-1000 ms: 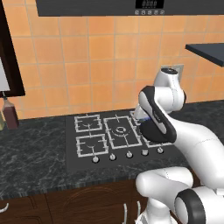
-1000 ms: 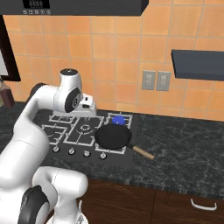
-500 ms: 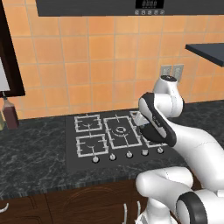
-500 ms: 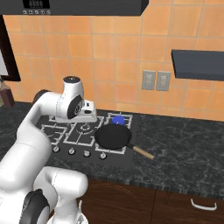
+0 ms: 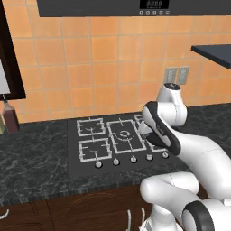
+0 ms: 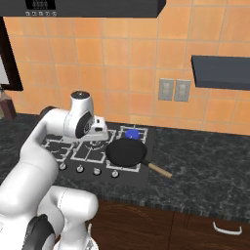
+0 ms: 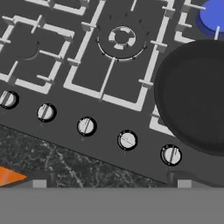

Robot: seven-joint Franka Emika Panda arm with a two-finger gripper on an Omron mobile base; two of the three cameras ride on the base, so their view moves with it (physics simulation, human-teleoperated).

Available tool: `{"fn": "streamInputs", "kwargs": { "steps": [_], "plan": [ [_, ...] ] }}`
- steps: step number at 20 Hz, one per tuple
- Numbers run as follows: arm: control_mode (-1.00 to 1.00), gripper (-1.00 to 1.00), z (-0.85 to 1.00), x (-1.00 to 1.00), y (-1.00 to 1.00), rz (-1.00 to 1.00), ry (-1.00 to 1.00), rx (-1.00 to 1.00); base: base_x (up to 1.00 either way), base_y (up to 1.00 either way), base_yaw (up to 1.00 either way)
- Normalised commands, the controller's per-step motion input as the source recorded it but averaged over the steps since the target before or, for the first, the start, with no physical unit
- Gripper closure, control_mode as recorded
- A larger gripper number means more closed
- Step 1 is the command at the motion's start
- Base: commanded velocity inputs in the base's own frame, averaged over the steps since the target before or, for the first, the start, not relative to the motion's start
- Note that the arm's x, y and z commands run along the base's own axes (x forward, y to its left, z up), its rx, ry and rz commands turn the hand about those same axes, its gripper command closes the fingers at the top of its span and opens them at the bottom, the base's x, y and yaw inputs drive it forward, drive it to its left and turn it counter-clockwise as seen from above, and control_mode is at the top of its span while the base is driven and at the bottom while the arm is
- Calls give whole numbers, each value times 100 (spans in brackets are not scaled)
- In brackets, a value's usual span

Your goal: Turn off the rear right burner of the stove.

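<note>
Claw [image 6: 100, 133] hangs above the stove [image 7: 131, 83], over the middle grate and the knob row [image 7: 127, 140] at its front edge, touching nothing; I cannot tell whether its jaws are parted or closed. Past the knobs a black pan [image 7: 197, 94] covers the front right grate. Behind it the rear right burner [image 6: 132, 133] holds a blue round object, near the tiled wall.

Black pan [image 7: 197, 94] crowds the rightmost knob [image 7: 170, 154]

stove [image 6: 146, 161] set in worktop [image 6: 205, 166]; pan [image 6: 127, 152] on its front right grate, rear right burner [image 6: 132, 133] just behind; knobs [image 7: 127, 140] along front edge.
</note>
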Motion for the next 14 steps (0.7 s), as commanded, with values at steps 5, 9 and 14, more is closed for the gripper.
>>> {"fn": "streamInputs", "kwargs": {
  "steps": [5, 9, 14],
  "plan": [
    [-100, -100, -41, -6, -30, 5, 5, -9, 0, 0, 0],
    [-100, -100, -49, -16, -29, 15, 7, -4, 0, 0, 0],
    [-100, -100, -42, -8, 4, 14, 1, 0, 0, 0, 0]
  ]
}}
